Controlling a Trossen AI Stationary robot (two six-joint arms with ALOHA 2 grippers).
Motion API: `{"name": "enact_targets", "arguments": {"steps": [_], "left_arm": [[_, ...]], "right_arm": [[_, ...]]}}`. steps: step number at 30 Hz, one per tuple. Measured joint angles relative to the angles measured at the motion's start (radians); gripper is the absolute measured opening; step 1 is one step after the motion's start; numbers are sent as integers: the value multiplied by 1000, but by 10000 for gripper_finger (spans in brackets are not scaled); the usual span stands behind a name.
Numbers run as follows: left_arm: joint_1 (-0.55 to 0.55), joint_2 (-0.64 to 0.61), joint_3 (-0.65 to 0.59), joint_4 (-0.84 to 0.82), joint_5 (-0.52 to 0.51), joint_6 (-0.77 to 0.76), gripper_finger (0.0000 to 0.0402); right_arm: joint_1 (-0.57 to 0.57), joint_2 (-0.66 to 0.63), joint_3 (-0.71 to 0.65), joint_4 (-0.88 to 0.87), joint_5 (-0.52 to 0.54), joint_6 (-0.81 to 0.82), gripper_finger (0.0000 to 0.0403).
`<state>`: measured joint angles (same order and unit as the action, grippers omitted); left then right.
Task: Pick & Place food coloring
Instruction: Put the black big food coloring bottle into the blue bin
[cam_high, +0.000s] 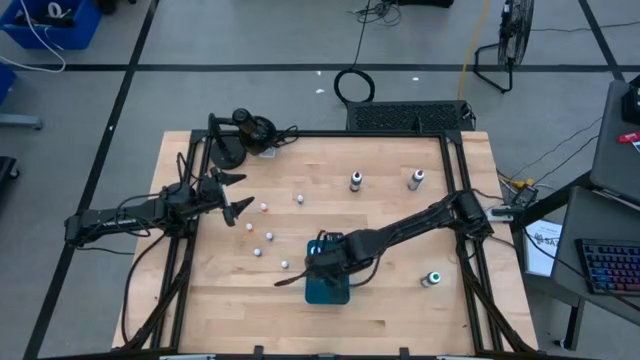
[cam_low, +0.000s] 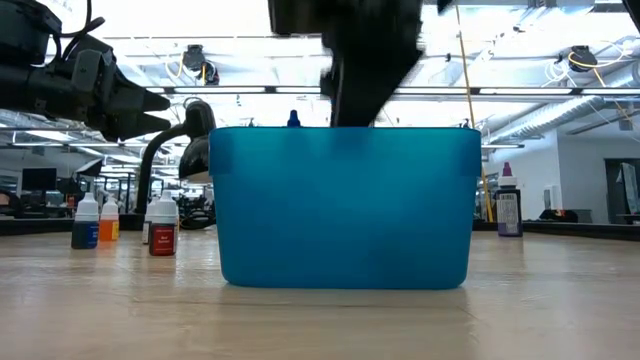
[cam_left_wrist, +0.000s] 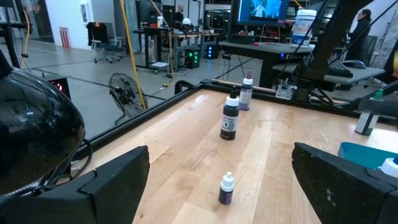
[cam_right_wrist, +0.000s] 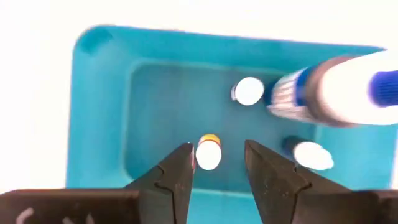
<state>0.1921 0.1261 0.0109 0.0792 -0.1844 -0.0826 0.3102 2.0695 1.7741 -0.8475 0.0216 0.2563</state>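
Food coloring bottle (cam_right_wrist: 208, 151), white-capped and upright, cap pointing up, is being framed between the slightly parted, empty right gripper (cam_right_wrist: 217, 163) fingers.

Place: I work in a robotics lab | floor: grey concrete with dark tape lines, loose cables (cam_high: 365, 20), a fan (cam_high: 510, 40) | around my table (cam_high: 400, 300): desks, a keyboard (cam_high: 608, 265), a blue bin (cam_high: 50, 25) | behind: monitors (cam_left_wrist: 264, 9), office chairs, ceiling strip lights (cam_low: 560, 90).
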Motion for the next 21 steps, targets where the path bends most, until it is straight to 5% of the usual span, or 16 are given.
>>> {"name": "enact_targets", "arguments": {"steps": [8, 12, 21], "left_arm": [[0, 0, 0, 0, 0, 0, 390], [0, 0, 0, 0, 0, 0, 390], [0, 0, 0, 0, 0, 0, 390]], "right_arm": [[-34, -210, 0, -24, 22, -35, 130], [-80, -289, 2, -31, 202, -61, 130], [-372, -353, 2, -119, 190, -19, 151]]}}
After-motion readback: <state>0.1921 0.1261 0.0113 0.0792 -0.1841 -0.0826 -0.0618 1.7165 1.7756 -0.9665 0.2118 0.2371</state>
